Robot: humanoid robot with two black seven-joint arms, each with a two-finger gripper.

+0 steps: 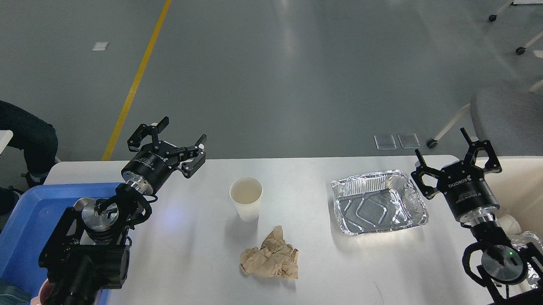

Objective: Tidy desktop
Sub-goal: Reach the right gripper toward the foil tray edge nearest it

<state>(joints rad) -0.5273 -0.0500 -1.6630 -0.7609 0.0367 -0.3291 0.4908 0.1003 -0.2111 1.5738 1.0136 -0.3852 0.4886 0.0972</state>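
Note:
The white desktop (313, 279) holds a white paper cup (246, 199) at the centre, a crumpled brown paper wad (270, 259) in front of it, and an empty foil tray (378, 201) to the right. My left gripper (172, 138) is open and empty, above the desktop's far left edge, left of the cup. My right gripper (455, 154) is open and empty, just right of the foil tray, near the cream bin.
A blue plastic tray (18, 227) at the left holds a teal cup (0, 299) and a pink item (41, 293). A cream bin (529, 182) at the right holds another foil container (539, 255). A grey chair (517, 114) stands behind.

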